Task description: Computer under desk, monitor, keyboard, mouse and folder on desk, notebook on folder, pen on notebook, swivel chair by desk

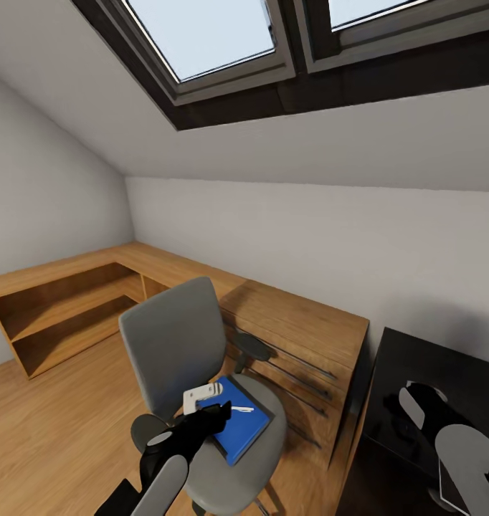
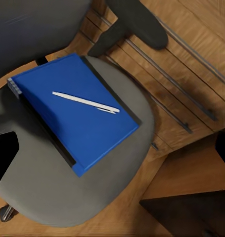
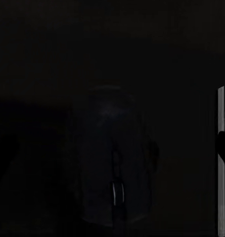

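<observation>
Left gripper [image 1: 214, 414] hangs above the blue folder [image 1: 239, 423] on the swivel chair [image 1: 174, 342] seat.

The folder lies directly under the left gripper, its long axis running diagonally from far left to near right, the white pen [image 2: 86, 102] resting on it. How far that gripper is open cannot be told. The right gripper [image 1: 425, 407], its opening likewise unclear, hangs over the black tabletop [image 1: 474, 373] at right, well apart from the folder, so the left arm is nearer.
</observation>
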`<state>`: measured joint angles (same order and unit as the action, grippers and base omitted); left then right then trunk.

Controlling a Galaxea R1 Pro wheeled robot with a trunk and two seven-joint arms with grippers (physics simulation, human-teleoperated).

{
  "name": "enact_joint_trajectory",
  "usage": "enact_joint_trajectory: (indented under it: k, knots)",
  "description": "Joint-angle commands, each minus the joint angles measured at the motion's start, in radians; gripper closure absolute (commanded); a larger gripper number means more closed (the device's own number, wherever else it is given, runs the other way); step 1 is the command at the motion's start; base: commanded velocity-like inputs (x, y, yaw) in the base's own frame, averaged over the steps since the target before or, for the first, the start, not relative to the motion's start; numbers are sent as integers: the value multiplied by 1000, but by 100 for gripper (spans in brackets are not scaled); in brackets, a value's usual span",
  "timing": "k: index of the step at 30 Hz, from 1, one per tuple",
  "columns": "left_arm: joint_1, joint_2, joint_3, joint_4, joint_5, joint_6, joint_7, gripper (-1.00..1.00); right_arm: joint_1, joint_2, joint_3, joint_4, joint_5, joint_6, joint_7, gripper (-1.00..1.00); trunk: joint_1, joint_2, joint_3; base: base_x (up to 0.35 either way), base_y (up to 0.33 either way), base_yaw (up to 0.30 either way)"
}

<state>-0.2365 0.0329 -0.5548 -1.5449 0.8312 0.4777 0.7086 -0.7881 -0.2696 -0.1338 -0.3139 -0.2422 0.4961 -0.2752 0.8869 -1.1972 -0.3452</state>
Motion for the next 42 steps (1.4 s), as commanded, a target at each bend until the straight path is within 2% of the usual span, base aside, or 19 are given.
enact_joint_trajectory:
  k: [1,5,9,18,21,25,34,37,38,42]
  knots:
    - [-1,1,-2,-3,20,1,9,-100,0,0,0,0,-10,3,-5,-100,0,-1,-1,0,0,0]
    - [-1,13,-6,-29,44,1,9,-100,0,0,1,3,-7,-1,-4,-100,0,-1,-1,0,0,0]
    - [-1,20,-10,-45,49,1,9,-100,0,1,2,4,-7,-7,-3,-100,0,-1,-1,0,0,0]
    - [-1,22,-11,-51,51,1,9,-100,0,-12,1,4,-8,-8,4,-100,0,-1,-1,0,0,0]
    - [-1,22,-12,-52,51,1,9,-100,0,-14,2,3,-8,-8,5,-100,0,-1,-1,0,0,0]
    - [-1,22,-13,-52,51,1,9,-100,0,-15,2,4,-8,-8,5,-100,15,-29,-14,0,0,0]
    - [-1,22,-12,-52,51,1,9,-100,0,-14,2,4,-10,-8,7,-100,15,-29,-14,0,0,0]
    - [-1,22,-11,-52,51,1,9,-100,0,-14,2,4,-11,-8,19,-100,27,-50,-23,0,0,0]
    - [-1,23,-11,-52,51,1,9,-100,0,-14,2,4,-9,-7,43,-100,27,-50,-23,0,0,0]
    - [-1,23,-11,-52,51,1,9,-100,0,-15,2,4,-8,-6,59,-100,31,-57,-26,0,0,0]
